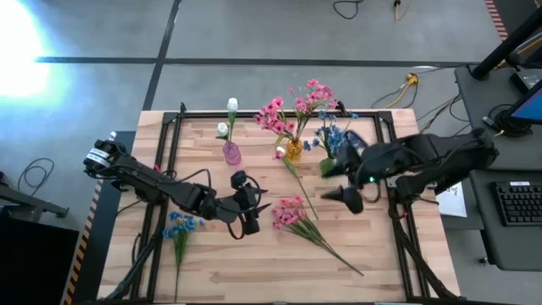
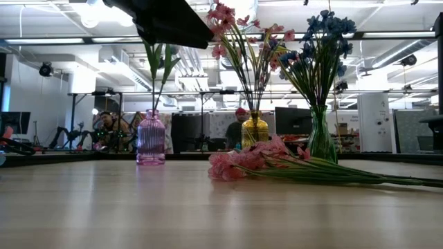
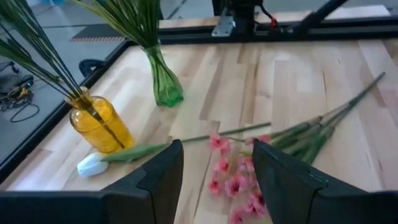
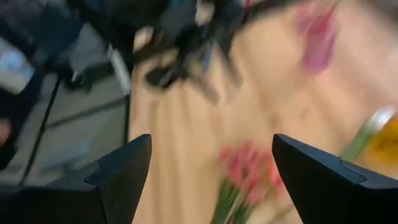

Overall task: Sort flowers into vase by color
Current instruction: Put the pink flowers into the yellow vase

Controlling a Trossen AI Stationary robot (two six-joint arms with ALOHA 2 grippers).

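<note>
The left pincer (image 1: 254, 210) hovers open and empty over the middle of the worktop (image 1: 254, 271), just beside the pink flowers (image 1: 292, 213) lying flat there, and its wrist view shows a white bud (image 3: 93, 165) lying on the wood against the yellow vase (image 3: 102, 124). The right pincer (image 1: 345, 196) hangs open and empty near the green vase (image 3: 163, 81) of blue flowers (image 1: 334, 135). Only the high view shows a blue flower (image 1: 179, 225) lying under the left arm, while the low view lines up the purple vase (image 2: 151, 138), yellow vase and green vase, with people in the room behind.
</note>
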